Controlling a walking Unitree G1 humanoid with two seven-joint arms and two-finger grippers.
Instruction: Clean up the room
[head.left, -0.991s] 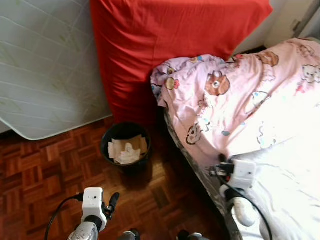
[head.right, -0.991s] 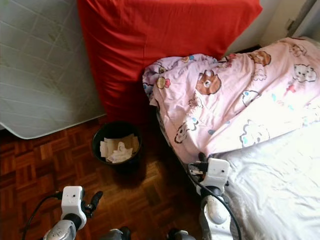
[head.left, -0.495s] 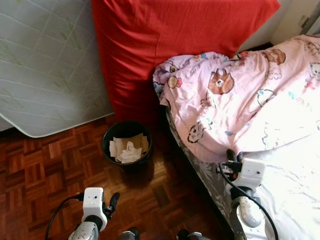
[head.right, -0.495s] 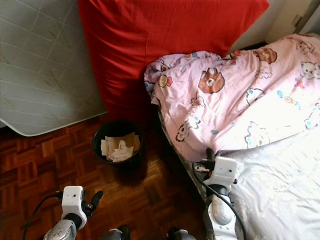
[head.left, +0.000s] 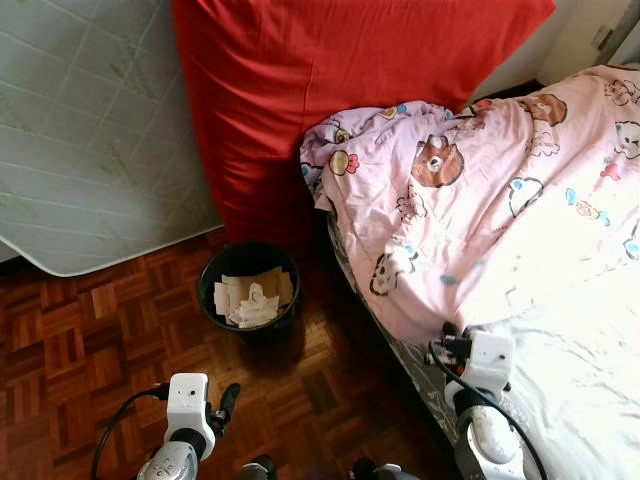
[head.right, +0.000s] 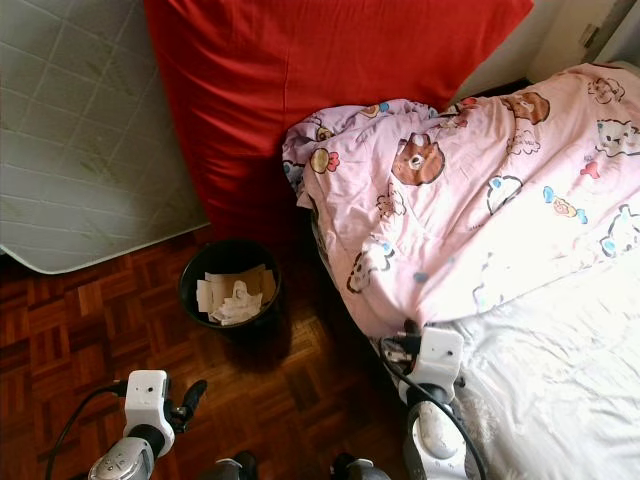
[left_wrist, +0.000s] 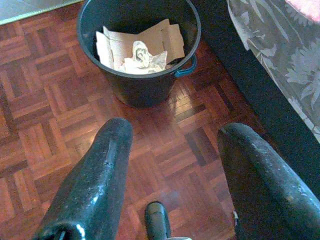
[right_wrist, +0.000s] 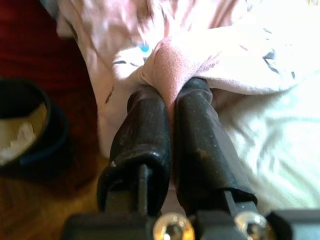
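Since a moment ago the right claw (right_wrist: 167, 95) has sunk a little at the bed edge, fingers pinched tight on a fold of the pink quilt (head.left: 480, 200). To spread it well, pull steadily and low along the white sheet (head.left: 580, 390), keeping the pinch. The left claw (left_wrist: 170, 150) hangs wide open, empty, over parquet floor (head.left: 80, 340) near the bin (head.left: 250, 290); a red mattress (head.left: 330, 70) leans behind.
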